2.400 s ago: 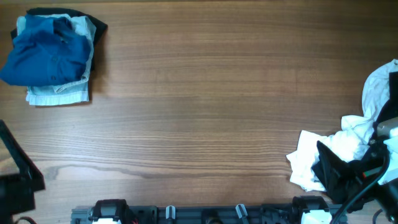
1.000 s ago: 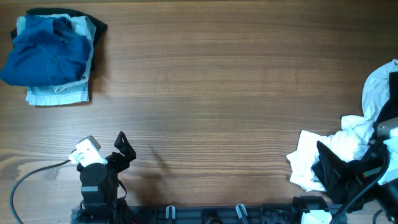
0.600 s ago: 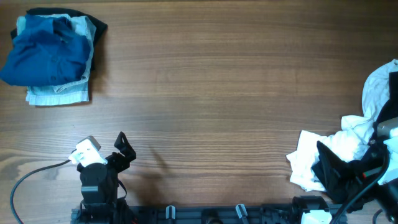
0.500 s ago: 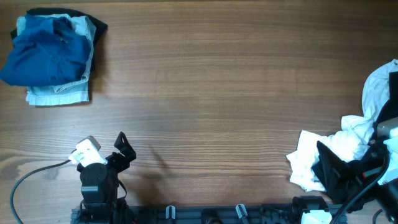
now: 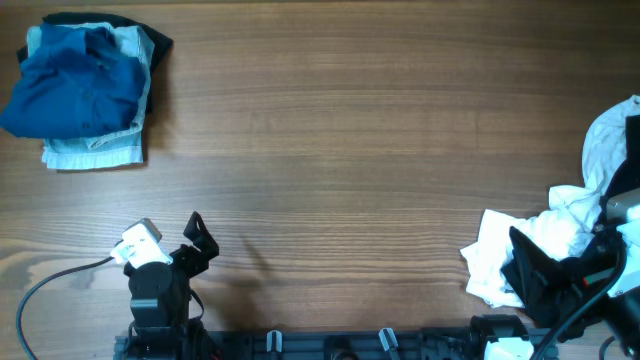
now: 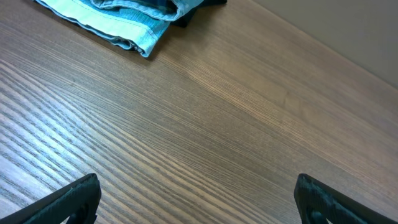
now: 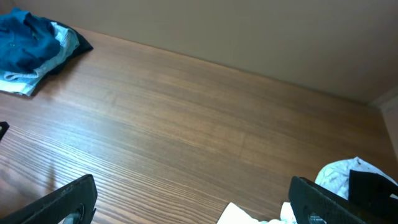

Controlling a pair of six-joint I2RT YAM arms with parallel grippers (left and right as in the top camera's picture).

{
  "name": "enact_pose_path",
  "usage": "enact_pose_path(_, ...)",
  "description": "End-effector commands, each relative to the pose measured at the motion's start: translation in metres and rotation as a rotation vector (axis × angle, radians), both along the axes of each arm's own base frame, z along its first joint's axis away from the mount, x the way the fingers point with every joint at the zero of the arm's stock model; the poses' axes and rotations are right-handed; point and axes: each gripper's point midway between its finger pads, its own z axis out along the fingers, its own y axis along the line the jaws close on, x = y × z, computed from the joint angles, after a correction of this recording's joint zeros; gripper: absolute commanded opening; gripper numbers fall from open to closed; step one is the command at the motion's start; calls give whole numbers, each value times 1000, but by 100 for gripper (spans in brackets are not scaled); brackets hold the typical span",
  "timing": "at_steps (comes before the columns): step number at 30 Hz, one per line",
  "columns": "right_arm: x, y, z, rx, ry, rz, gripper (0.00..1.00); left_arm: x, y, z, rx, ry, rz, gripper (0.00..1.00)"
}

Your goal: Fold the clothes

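Overhead shows white clothes (image 5: 492, 255); left wrist sees denim (image 6: 109, 23) instead.

The dark blue shirt (image 5: 72, 85) lies crumpled on top of a small stack, well ahead of the left gripper (image 6: 196, 200) and off to its left. Under it sits pale blue denim (image 5: 95, 150), its hemmed edge flat on the wood, and a black piece (image 5: 152, 43) shows at the stack's far side. Just beside the right gripper (image 7: 193, 202), to its right, the white pieces (image 5: 498, 255) lie in a loose, rumpled heap.
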Motion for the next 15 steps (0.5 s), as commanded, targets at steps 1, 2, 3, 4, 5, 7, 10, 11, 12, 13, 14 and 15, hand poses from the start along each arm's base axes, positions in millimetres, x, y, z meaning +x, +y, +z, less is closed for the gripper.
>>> enact_pose_path(1,-6,-1,-7,-11,34,-3,100,0,-3,-2,4,0,-21,100)
enact_pose_path(2,-8,-1,-10,-12,47,2,100,0,-3,-2,4,0,-21,100)
enact_pose_path(3,-8,-1,-10,-10,47,2,100,0,-3,-2,4,0,-21,100)
enact_pose_path(4,-7,0,-8,-9,39,6,100,0,-3,-2,4,0,-21,100)
enact_pose_path(5,-6,1,-5,-4,27,12,100,0,-3,-2,4,0,-21,100)
enact_pose_path(7,-2,3,4,-1,-25,19,100,0,-3,-2,5,0,-21,100)
enact_pose_path(10,-3,4,12,4,-94,25,100,0,-3,-2,4,0,-21,100)
enact_pose_path(11,-7,4,12,4,-120,25,100,0,-3,-2,4,0,-21,100)
enact_pose_path(12,-10,4,10,4,-136,25,100,0,-3,-2,4,0,-21,100)
enact_pose_path(13,-13,4,7,4,-155,25,100,0,-3,-2,4,0,-21,100)
enact_pose_path(14,-16,4,2,4,-173,25,100,0,-3,-2,4,0,-21,100)
enact_pose_path(15,-19,3,-5,4,-189,25,100,0,-3,-2,4,0,-21,100)
